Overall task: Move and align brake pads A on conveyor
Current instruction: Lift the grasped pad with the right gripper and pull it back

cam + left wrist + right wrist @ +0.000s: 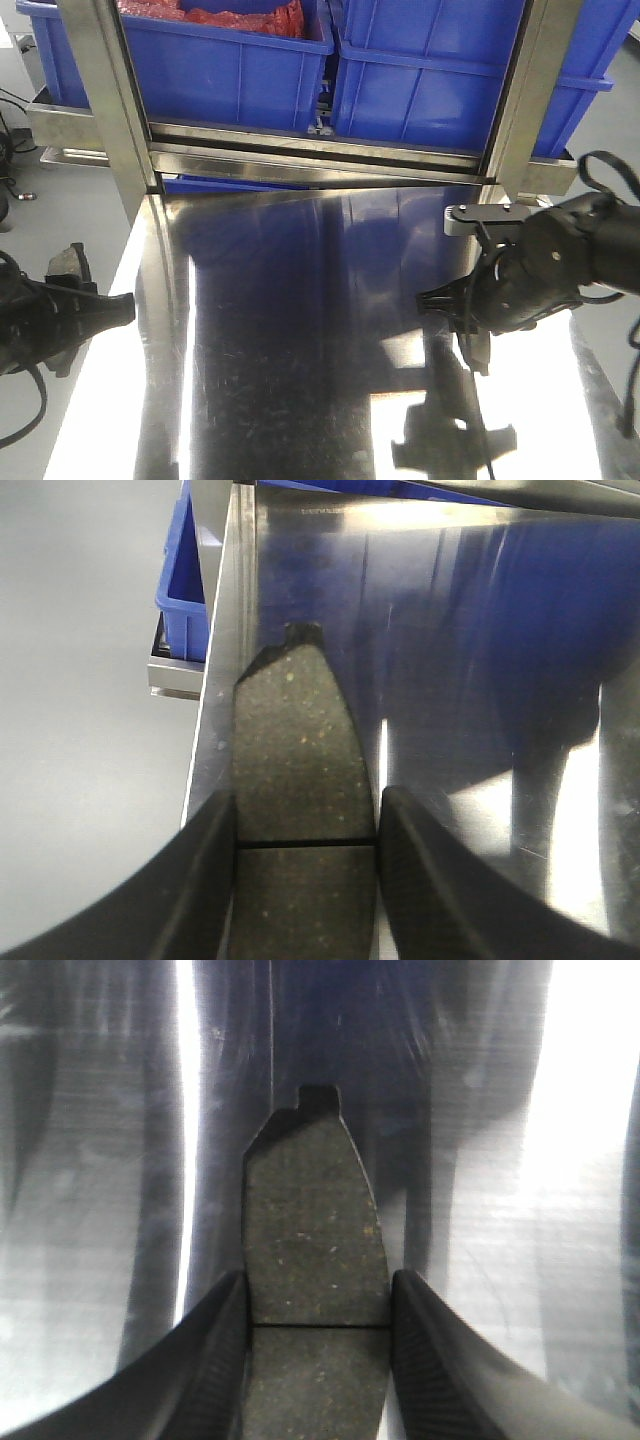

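Note:
My left gripper (305, 825) is shut on a brake pad (295, 730), grey friction face up, central groove between the fingers. It hangs over the left edge of the shiny steel table (450, 630). In the front view the left gripper (75, 295) is at the table's left side with the pad (68, 264) sticking up. My right gripper (318, 1305) is shut on a second brake pad (312, 1210) above the steel surface. In the front view the right gripper (450, 300) is over the table's right part. The conveyor is out of view.
Two blue bins (230, 70) stand on a steel rack behind the table, the left one holding red bags (240, 15). Steel uprights (110, 90) flank the rack. Grey floor (80, 680) lies left of the table edge.

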Robot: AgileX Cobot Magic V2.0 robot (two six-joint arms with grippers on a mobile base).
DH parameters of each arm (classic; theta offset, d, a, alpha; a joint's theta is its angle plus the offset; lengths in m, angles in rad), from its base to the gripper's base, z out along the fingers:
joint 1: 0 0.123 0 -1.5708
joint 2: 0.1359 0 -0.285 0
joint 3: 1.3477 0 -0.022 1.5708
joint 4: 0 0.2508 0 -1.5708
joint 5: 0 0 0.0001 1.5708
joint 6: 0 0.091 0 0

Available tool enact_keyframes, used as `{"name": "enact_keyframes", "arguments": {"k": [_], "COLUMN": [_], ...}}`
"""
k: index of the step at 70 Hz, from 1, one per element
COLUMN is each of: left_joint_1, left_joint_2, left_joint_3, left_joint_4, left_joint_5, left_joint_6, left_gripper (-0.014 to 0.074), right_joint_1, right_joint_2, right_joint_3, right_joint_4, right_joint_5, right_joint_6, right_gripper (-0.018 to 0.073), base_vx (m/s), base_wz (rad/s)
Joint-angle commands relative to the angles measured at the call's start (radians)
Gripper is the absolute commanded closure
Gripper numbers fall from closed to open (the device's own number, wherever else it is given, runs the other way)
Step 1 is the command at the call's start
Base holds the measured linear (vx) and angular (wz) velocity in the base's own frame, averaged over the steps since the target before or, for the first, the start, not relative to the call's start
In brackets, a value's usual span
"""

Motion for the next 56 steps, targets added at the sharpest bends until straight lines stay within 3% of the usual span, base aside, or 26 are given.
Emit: {"name": "enact_keyframes", "arguments": {"k": [1, 56], "left_joint_1": [-0.006, -0.006], "left_joint_2": [-0.015, -0.015], "left_joint_3": [-0.026, -0.026], "left_joint_4": [0.051, 0.051], "left_joint_5": [-0.023, -0.023], "left_joint_6": [-0.007, -0.007], "left_gripper": [0.0380, 0.0380], "right_joint_1": [-0.004, -0.004], "right_joint_2": [-0.118, -0.773], "right_joint_3": [0.025, 0.420], "right_joint_4": [-0.014, -0.078], "right_joint_5": [-0.092, -0.347], "right_joint_6": [0.001, -0.003], "right_gripper": [0.0524, 0.0524], "base_vx": [0.00, 0.00], "base_wz": [0.00, 0.00]}}
